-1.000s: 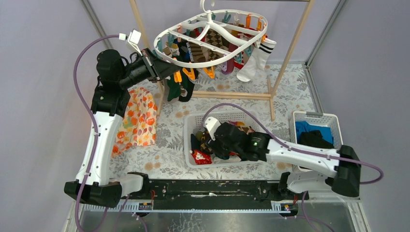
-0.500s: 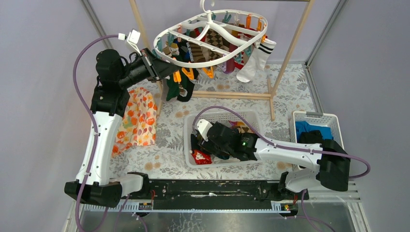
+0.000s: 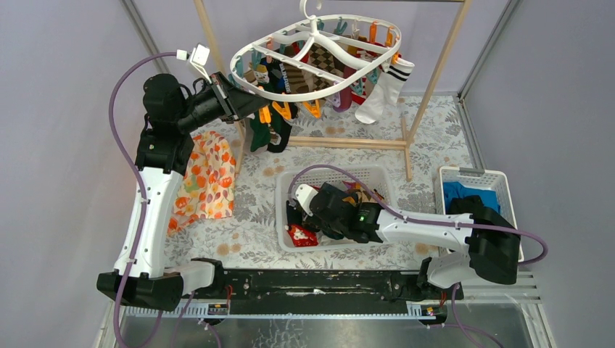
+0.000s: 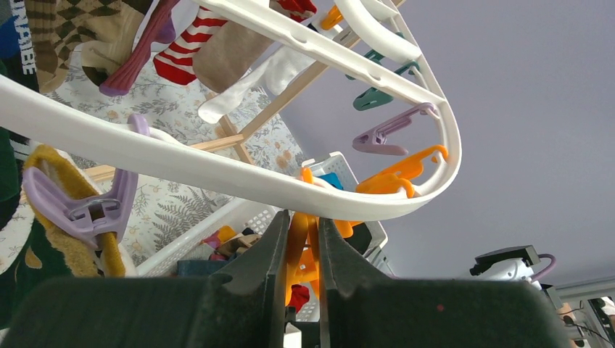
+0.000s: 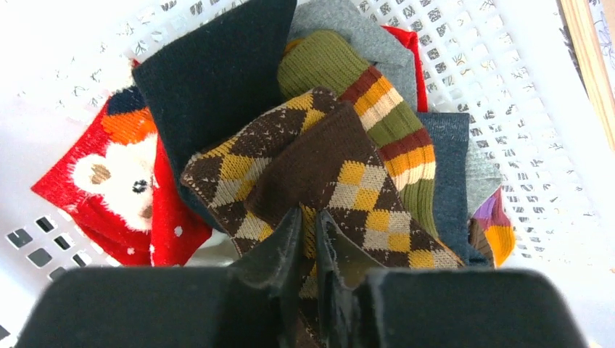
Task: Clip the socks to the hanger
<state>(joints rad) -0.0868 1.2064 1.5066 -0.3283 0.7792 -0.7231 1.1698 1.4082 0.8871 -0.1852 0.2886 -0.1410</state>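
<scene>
The white oval hanger (image 3: 319, 54) hangs from the wooden rack with several socks clipped on, among them a white black-striped sock (image 3: 384, 90). My left gripper (image 3: 243, 104) is at the hanger's left rim, shut on an orange clip (image 4: 303, 246) under the white rim (image 4: 217, 170). My right gripper (image 3: 313, 210) is down in the white basket (image 3: 330, 174), shut on a brown argyle sock (image 5: 333, 174). Around it lie a navy sock (image 5: 210, 80), a red bear sock (image 5: 123, 181) and an olive striped sock (image 5: 362, 94).
The tall wooden rack (image 3: 435, 72) stands at the back. An orange floral cloth (image 3: 207, 177) lies at the left. A second white basket (image 3: 475, 177) with blue and black clothes stands at the right. Purple and teal clips (image 4: 391, 130) dangle from the hanger.
My right arm has reached further left and down into the sock basket. The left arm and the hanger have held still.
</scene>
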